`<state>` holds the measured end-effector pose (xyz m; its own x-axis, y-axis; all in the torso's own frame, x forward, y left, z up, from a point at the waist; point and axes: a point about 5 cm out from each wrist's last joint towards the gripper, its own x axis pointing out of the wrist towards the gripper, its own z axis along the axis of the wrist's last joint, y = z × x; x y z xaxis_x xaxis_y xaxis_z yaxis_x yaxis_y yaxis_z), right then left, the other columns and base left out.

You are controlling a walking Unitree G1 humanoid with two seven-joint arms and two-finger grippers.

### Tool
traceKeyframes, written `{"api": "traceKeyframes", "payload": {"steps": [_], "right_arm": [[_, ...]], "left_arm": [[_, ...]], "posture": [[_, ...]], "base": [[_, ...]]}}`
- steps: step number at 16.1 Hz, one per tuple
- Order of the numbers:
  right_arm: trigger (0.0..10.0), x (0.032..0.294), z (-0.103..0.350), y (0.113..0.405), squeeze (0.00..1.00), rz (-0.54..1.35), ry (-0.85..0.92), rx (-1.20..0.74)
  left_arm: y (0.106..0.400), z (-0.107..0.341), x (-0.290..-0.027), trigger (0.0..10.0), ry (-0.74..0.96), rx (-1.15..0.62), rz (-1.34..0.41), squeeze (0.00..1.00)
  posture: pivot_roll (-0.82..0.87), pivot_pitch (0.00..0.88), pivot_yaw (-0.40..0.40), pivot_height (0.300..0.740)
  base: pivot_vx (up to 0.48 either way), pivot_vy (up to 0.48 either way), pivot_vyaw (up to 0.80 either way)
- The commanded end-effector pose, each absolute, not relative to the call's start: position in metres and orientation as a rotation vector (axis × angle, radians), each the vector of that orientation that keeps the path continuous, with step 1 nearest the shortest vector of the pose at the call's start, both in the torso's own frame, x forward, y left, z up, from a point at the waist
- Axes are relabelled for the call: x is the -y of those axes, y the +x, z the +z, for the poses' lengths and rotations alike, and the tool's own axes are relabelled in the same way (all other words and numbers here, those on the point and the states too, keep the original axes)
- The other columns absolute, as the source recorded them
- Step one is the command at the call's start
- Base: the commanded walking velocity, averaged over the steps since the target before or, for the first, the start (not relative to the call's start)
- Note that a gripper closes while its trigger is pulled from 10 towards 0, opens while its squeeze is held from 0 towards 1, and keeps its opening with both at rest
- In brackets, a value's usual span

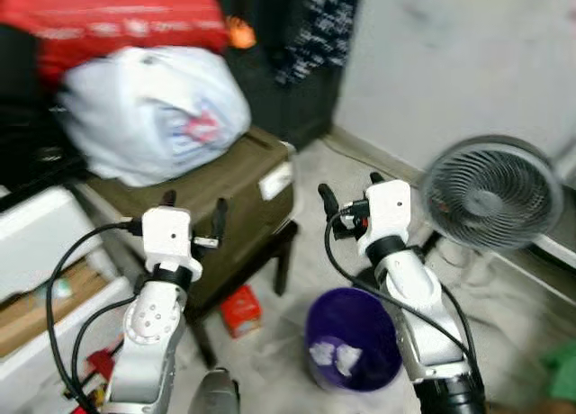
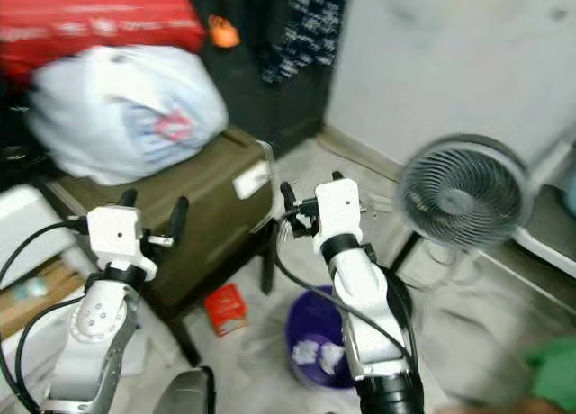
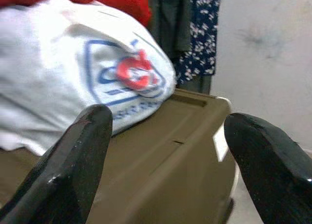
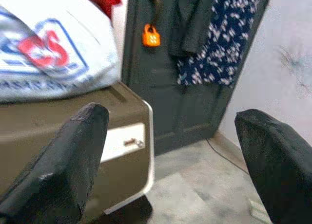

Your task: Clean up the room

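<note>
Cluttered home room, probably bedroom: hanging clothes (image 1: pixel 328 22), floor fan (image 1: pixel 490 192), purple wastebasket (image 1: pixel 353 340), storage box (image 1: pixel 236 198).

Even indoor light — head views smeared by motion blur

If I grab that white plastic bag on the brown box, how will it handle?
The white plastic bag looks thin and crinkled, so it will probably deform and sag rather than lift as one piece. It bulges full, so it may be heavy. Resting on the brown box, it might slide off if pushed.
</note>
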<state>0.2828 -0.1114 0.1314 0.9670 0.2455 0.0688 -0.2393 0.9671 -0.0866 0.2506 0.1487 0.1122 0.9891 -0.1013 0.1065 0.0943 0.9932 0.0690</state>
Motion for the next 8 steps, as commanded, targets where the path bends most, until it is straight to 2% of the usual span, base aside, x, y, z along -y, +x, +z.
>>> {"api": "traceKeyframes", "payload": {"steps": [1,6,8], "right_arm": [[10.0,0.113,0.132,0.286,0.0,0.241,-0.063,0.074],[10.0,0.12,0.138,0.296,0.0,0.201,-0.03,0.084],[10.0,0.121,0.138,0.299,0.0,0.184,-0.033,0.066]], "left_arm": [[0.253,0.113,-0.146,10.0,0.071,0.109,-0.104,0.0],[0.255,0.112,-0.145,10.0,0.075,0.109,-0.107,0.0],[0.255,0.113,-0.145,10.0,0.079,0.113,-0.094,0.0]], "posture": [[0.03,0.0,-0.041,0.74],[0.03,0.0,-0.045,0.74],[0.03,0.0,-0.048,0.74]], "base": [[0.0,0.0,0.79],[0.0,0.0,0.75],[0.0,0.0,0.0]]}}
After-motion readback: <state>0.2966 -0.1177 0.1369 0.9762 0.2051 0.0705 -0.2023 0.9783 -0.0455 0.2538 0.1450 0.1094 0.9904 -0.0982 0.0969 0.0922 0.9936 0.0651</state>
